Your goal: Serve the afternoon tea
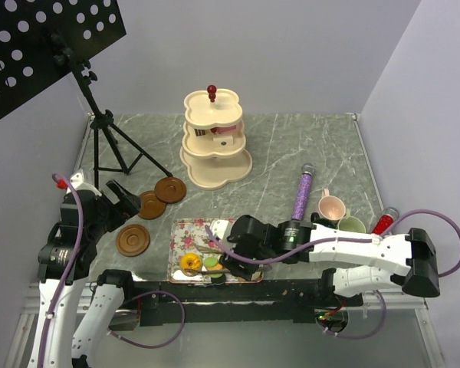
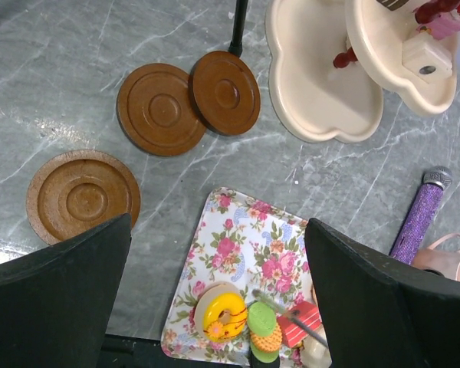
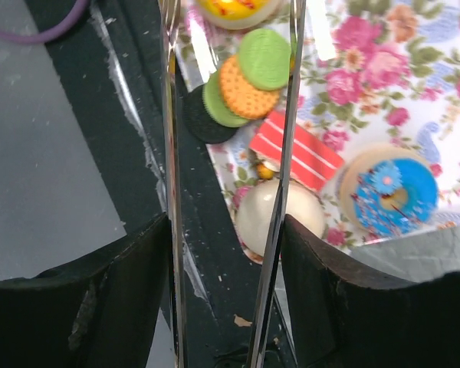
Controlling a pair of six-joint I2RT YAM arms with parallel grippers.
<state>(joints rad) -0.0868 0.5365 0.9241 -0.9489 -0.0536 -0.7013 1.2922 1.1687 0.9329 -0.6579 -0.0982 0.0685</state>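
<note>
My right gripper (image 1: 241,245) is partly open around metal tongs (image 3: 171,153), whose two blades reach over the near end of the floral tray (image 1: 185,230). On the tray lie a yellow doughnut (image 1: 189,262), green and orange macarons (image 3: 264,57), a red striped cake slice (image 3: 295,149), a blue doughnut (image 3: 387,192) and a white round cake (image 3: 280,215). The tong tips lie by the macarons (image 2: 262,318). My left gripper (image 1: 123,195) is open and empty above three brown saucers (image 2: 160,109). The cream three-tier stand (image 1: 215,142) is at the back. Pink (image 1: 331,207) and pale green (image 1: 351,225) mugs stand right.
A purple glittery microphone (image 1: 300,195) lies between the tray and the mugs. A black music stand (image 1: 46,46) with tripod legs occupies the back left, near the saucers. A red-filled tube (image 1: 383,222) lies by the right edge. The table's dark front edge (image 3: 215,253) runs under the tongs.
</note>
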